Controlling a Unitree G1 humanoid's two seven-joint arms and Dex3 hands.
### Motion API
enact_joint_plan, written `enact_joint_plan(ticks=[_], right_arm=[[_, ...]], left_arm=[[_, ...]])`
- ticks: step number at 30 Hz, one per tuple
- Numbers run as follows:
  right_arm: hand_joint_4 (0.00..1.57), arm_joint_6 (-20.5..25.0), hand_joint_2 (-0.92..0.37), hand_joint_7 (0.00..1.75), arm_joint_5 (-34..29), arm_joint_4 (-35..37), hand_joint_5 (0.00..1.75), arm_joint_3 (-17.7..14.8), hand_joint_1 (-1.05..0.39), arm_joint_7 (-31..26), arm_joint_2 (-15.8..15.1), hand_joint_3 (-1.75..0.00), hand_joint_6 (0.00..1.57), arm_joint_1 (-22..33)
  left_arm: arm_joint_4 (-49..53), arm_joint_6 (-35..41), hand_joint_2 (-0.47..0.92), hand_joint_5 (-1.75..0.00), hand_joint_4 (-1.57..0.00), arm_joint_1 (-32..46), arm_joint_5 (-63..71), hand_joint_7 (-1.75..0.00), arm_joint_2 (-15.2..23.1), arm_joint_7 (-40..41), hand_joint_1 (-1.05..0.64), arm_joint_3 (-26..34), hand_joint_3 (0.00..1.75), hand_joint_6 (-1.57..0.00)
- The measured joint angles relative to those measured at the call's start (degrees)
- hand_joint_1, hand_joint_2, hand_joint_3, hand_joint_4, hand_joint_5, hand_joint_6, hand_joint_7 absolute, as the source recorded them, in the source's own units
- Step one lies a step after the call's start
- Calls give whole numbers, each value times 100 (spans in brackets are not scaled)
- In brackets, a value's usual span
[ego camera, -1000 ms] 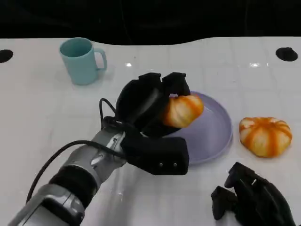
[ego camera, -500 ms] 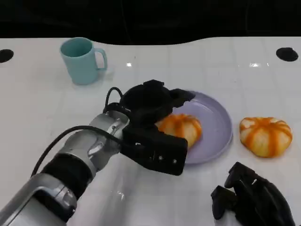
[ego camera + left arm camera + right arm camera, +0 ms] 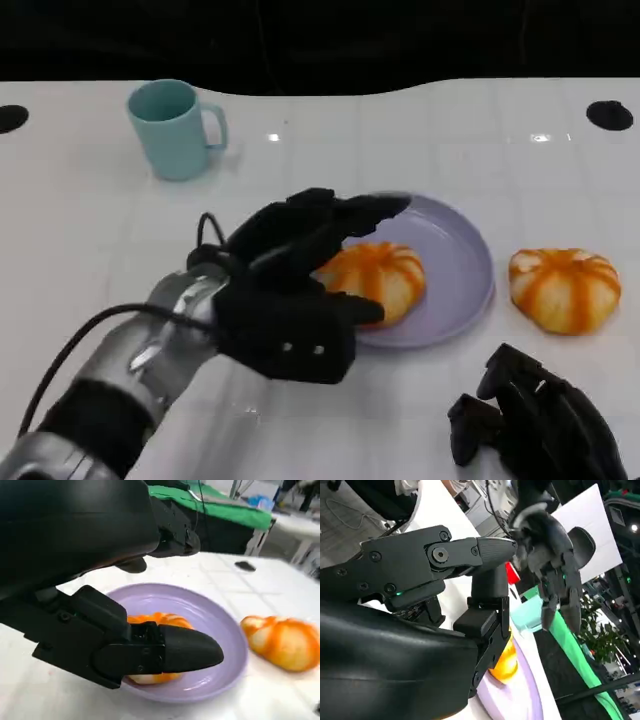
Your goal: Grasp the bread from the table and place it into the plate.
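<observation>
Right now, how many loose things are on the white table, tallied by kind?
Orange-striped round bread rolls: 2, one lying in the plate, one on the table right of it.
Round lilac plate: 1.
Teal handled mug: 1.
Total: 4.
The left hand is open over the plated roll; the right hand rests curled at the near edge.

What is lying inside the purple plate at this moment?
One orange bread lies on the plate, on its left half. The left hand, fingers spread, hides the bread's left edge and the plate's left rim. A second bread lies outside, on the table.
</observation>
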Motion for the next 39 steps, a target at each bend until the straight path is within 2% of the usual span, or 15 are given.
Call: enact_joint_plan(ticks=[2,4,5,8,9,11,12,14,17,18,20,23,32,39], right_arm=[[78,1,-92,141,0,-1,166,2,-57,-7,0,-23,68,-1],[78,1,-92,142,1,-4,166,0,-57,-19,0,-24,69,0],[78,1,-92,142,-1,-5,167,2,-57,-25,0,-24,68,0],[79,3,-92,143,-2,-8,167,8,-56,-30,0,-25,68,1],[79,5,-92,143,-1,-11,168,8,-56,-30,-1,-25,68,3],[78,15,-92,143,-1,-21,168,10,-56,-33,-1,-24,68,7],[78,17,-92,143,-1,-28,168,10,-56,-35,-1,-24,67,11],[77,20,-92,143,-2,-39,168,10,-55,-43,-2,-24,67,20],[77,92,-92,143,0,-97,168,8,-55,-43,-3,-24,67,33],[77,102,-92,143,1,-113,168,8,-55,-43,-3,-24,67,37],[77,120,-92,142,0,-154,167,12,-55,-46,-2,-24,67,46],[78,186,-92,142,1,-231,167,11,-55,-70,-5,-24,68,87],[78,207,-92,141,2,-234,167,7,-56,-65,-13,-22,69,115],[77,210,-92,141,3,-229,167,4,-54,-58,-24,-25,68,130]], left_arm=[[-176,-208,92,-108,-33,318,-626,-27,-15,-200,-68,269,29,-55],[-216,-461,92,-129,-38,621,-1290,-64,-111,-440,-59,504,17,-53],[-223,-543,92,-137,-45,769,-1681,-86,-197,-623,-53,626,13,-50],[-312,-690,91,-145,-52,1229,-2856,-113,-488,-1265,-37,980,11,-48],[-361,-717,84,-144,-56,1356,-3115,-118,-556,-1458,-33,1046,24,-50],[-572,-689,44,-146,-69,1625,-3622,-122,-662,-1805,-30,1187,100,-64],[-721,-627,35,-147,-73,1759,-3863,-123,-699,-1966,-31,1249,116,-69],[-1003,-455,25,-157,-77,2000,-4226,-136,-755,-2215,-32,1363,137,-72],[-1435,-109,19,-165,-76,2400,-4581,-148,-744,-2515,-31,1457,144,-68],[-1532,9,13,-171,-72,2506,-4656,-155,-736,-2585,-29,1469,149,-62],[-1847,384,12,-173,-69,2780,-4856,-158,-713,-2696,-25,1512,154,-59],[-2269,852,19,-169,-74,3191,-5086,-150,-699,-2796,-19,1563,153,-65],[-2828,1394,23,-174,-76,4115,-5174,-156,-764,-2966,-32,1557,143,-67],[-3364,2242,19,-175,-77,4386,-5481,-159,-809,-2972,-37,1588,152,-65]])
